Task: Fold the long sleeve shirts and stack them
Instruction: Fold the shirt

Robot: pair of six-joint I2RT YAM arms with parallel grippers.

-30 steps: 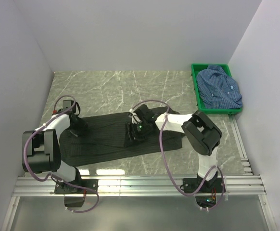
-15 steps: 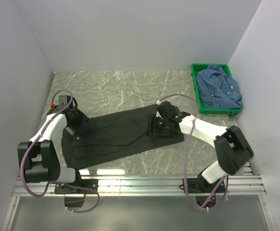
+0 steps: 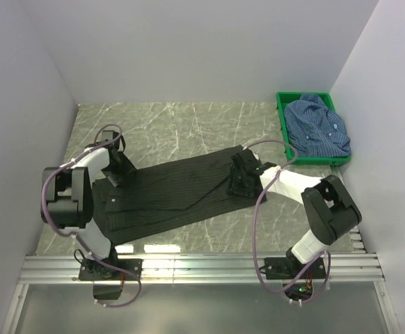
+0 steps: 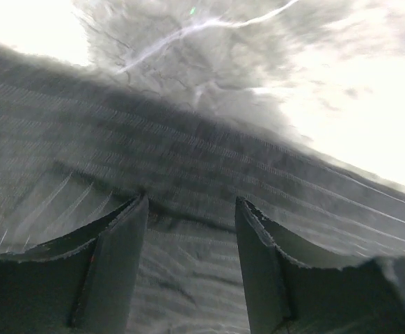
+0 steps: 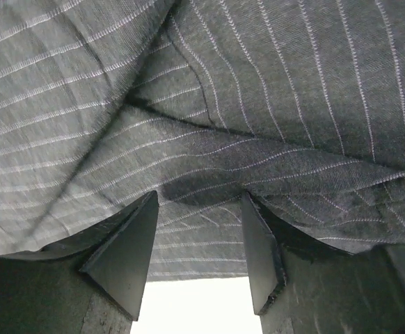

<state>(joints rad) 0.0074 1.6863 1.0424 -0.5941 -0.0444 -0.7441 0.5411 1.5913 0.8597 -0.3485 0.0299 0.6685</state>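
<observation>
Top external view: the black shirt [image 3: 175, 198] lies spread on the table [image 3: 161, 125] between both arms. It is likely limp and light, best pinched at hem or shoulders. The left gripper [image 3: 117, 174] and right gripper [image 3: 243, 179] press on it, jaws parted, clamping nothing. The blue shirt [image 3: 319, 129] sits crumpled in the green crate [image 3: 283, 132].

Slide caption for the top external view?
Left end effector and right end effector at opposite ends of the spread black shirt; blue shirt in green crate.

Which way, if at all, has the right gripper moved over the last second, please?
Yes. The right gripper has moved rightward along the black shirt, closer to the green crate.
</observation>
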